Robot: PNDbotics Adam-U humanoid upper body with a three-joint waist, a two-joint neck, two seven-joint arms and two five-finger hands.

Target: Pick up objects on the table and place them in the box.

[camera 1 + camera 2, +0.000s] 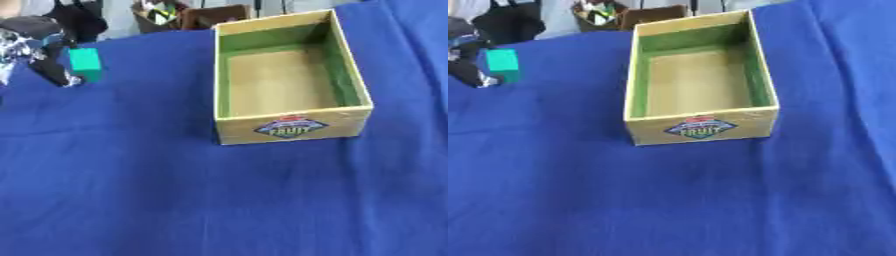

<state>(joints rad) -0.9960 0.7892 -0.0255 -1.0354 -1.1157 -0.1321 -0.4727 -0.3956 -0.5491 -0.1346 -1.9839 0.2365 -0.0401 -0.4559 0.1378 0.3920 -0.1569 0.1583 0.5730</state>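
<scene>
A small green block [86, 63] sits at the far left of the blue cloth, held in my left hand [45, 55], whose dark fingers curl against its left side. The hand comes in from the upper left edge. To the right stands a wooden box [289, 127] with green inner walls, a bare brown floor and a fruit label on its front. Nothing lies inside it. My right hand shows in neither view.
A blue cloth [175, 190] covers the whole table. Beyond the far edge stand a dark brown container [197, 15] and other dark clutter.
</scene>
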